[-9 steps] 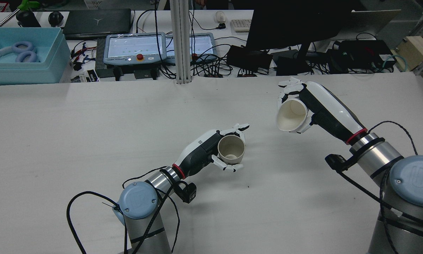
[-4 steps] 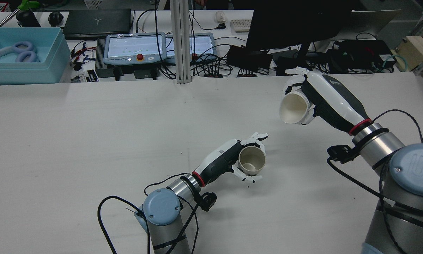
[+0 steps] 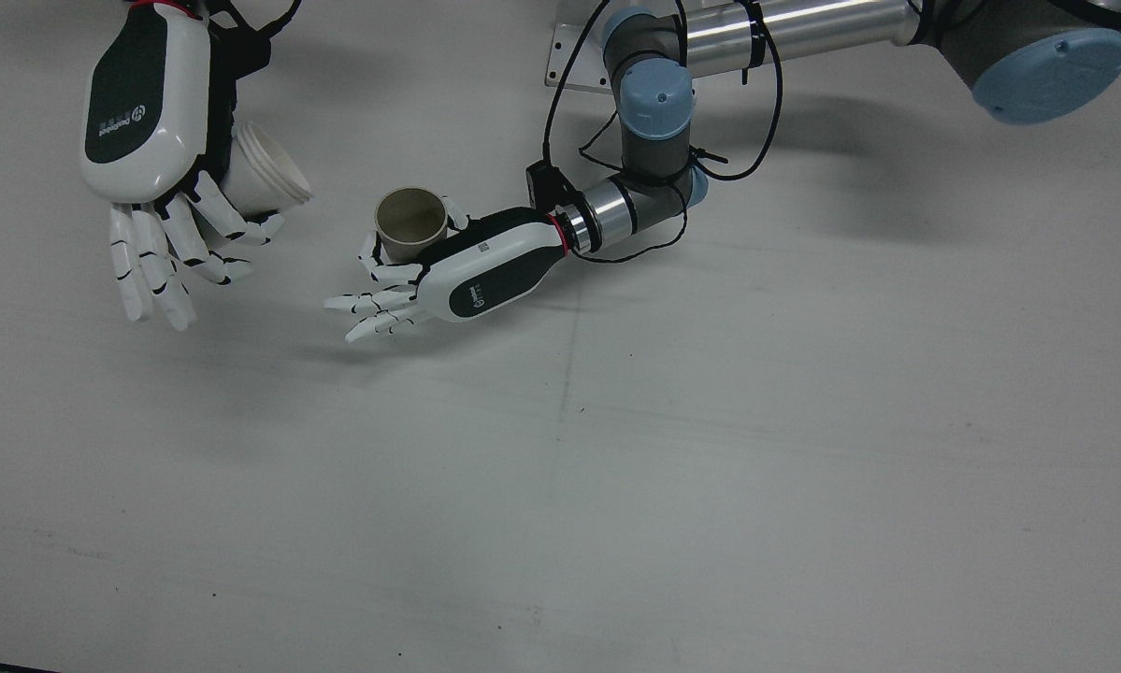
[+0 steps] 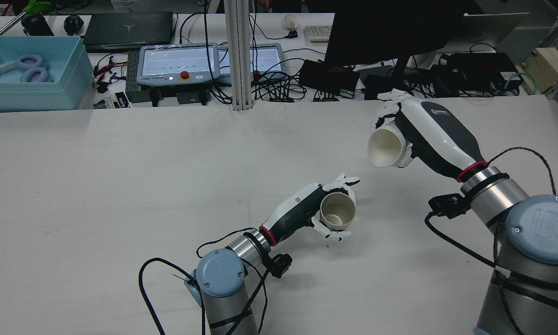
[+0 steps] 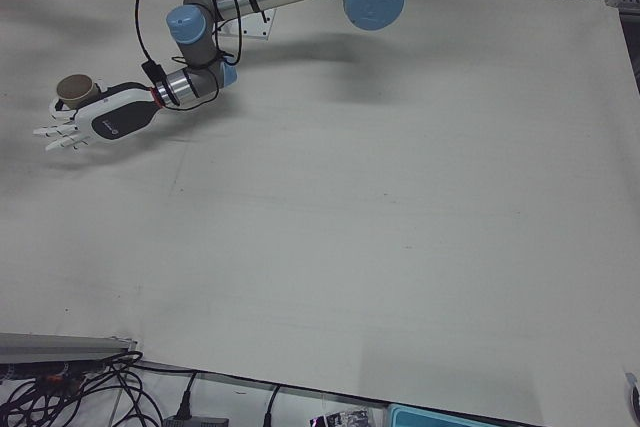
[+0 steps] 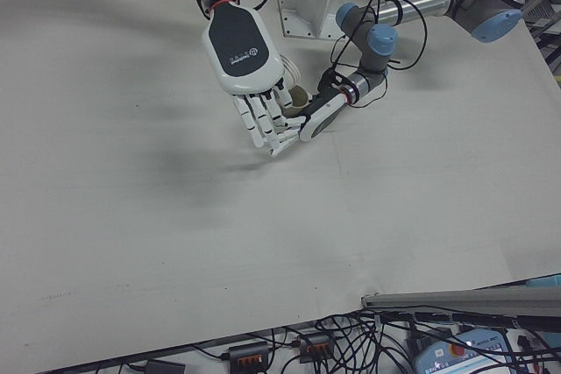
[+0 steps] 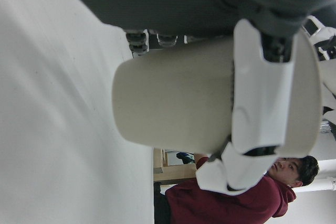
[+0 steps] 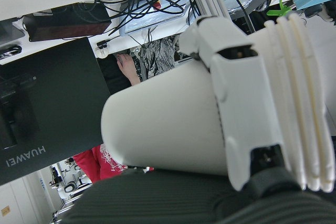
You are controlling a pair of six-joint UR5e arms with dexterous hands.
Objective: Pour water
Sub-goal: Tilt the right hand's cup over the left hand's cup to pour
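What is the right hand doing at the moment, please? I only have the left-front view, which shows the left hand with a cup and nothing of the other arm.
Observer: The right hand is raised and shut on a white paper cup, tipped on its side with its mouth facing the left hand.
Operator: Thank you. Is its mouth over the cup I can see?
Observer: No. In the front view the beige cup in the left hand sits apart from the white one, with bare table between them.
Operator: Is the beige cup upright?
Observer: Roughly; the rear view shows it leaning a little, its mouth open upward.
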